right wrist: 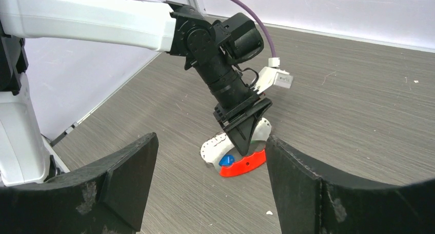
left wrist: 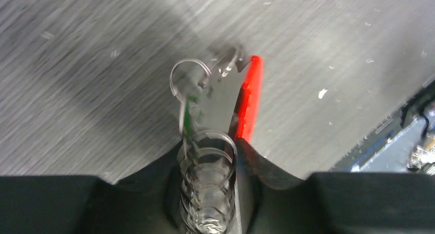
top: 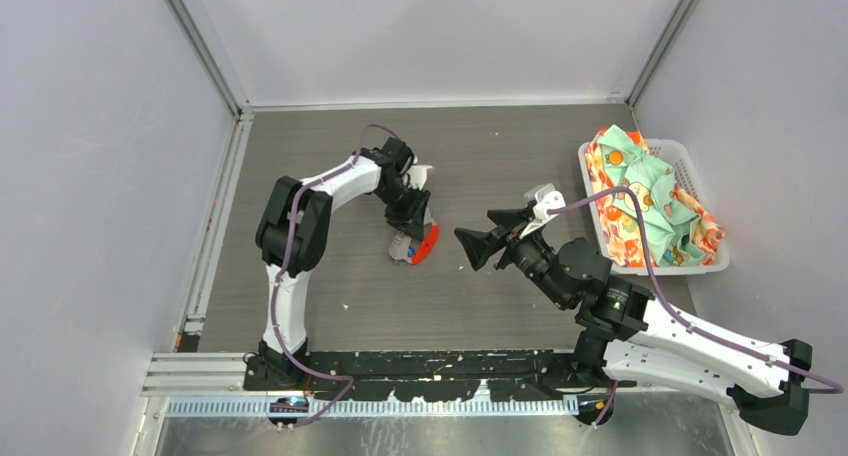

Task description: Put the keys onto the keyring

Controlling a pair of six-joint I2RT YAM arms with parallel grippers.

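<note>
1. My left pincer [left wrist: 208, 157] is narrow, closed around the silvery rings of the keyring [left wrist: 249, 98]. It is tilted down so the bundle touches the surface [top: 500, 156] near the middle.
2. My right pincer [top: 476, 238] stands wide with nothing in it, held high above the surface, well away from the bundle.
3. Of the keys, the green one [left wrist: 191, 111] hangs among the rings, but the left wrist view is blurred, so I cannot tell whether it is actually threaded on.
4. The blue key [right wrist: 226, 160] lies against the red loop on the surface. I cannot tell whether it is on the ring or only beside it.
5. I judge the job part done. What's left is to confirm or finish the threading with the free pincer.
6. The surface is dark grey with a wood-like grain and flecked with pale crumbs.
7. Plain pale walls close it in on three sides.
8. A white basket [top: 670, 269] of patterned cloth [top: 650, 196] sits at the right edge, well apart from the work.
</note>
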